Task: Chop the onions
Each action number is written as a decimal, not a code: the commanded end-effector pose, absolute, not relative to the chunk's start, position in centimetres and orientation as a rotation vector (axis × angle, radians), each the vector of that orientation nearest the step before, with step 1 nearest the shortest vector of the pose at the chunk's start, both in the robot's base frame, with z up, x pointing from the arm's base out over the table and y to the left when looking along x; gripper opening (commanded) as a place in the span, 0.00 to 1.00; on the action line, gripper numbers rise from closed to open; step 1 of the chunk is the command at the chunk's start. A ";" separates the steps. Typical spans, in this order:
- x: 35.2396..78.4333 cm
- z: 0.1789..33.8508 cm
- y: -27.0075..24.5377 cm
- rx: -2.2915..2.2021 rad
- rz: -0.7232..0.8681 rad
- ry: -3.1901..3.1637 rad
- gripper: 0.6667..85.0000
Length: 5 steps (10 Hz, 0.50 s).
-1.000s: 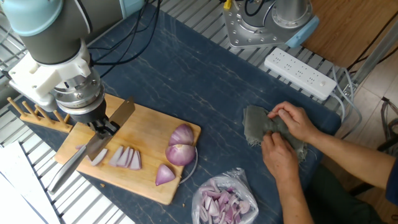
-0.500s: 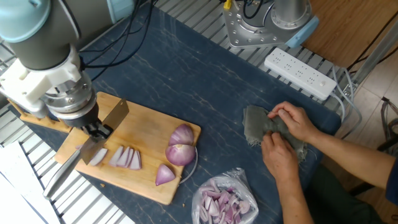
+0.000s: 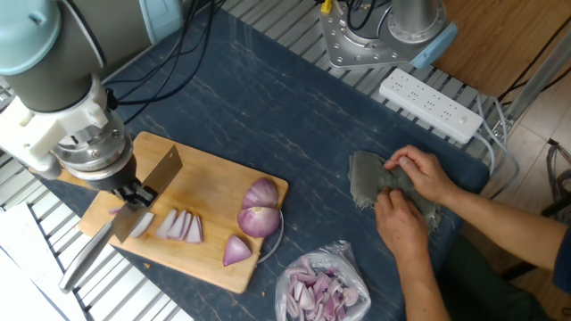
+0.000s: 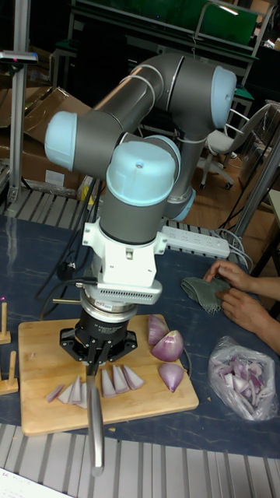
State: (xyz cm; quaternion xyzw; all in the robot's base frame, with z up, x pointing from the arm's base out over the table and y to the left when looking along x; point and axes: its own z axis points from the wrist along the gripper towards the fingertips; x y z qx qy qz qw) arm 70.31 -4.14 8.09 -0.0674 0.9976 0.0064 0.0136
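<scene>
The onions lie on a wooden cutting board: a row of thin slices, two halves and a wedge. My gripper hangs over the board's left end, above the row of slices, shut on a knife. The knife's blade points up and right. Its metal handle sticks out past the board's front edge. In the tall fixed view the gripper hides the blade.
A clear bag of purple onion bits lies right of the board. A person's hands hold a grey cloth at the right. A white power strip lies at the back. Wooden pegs stand at the left.
The arm has shifted left with the knife, so the blade has moved toward the board's left end. The onions and the person's hands have stayed put.
</scene>
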 end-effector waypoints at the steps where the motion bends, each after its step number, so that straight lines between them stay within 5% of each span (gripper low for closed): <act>1: 70.9 7.8 -4.0 -0.204 0.039 3.102 0.00; 5: 71.0 7.7 -4.1 -0.211 0.029 3.102 0.00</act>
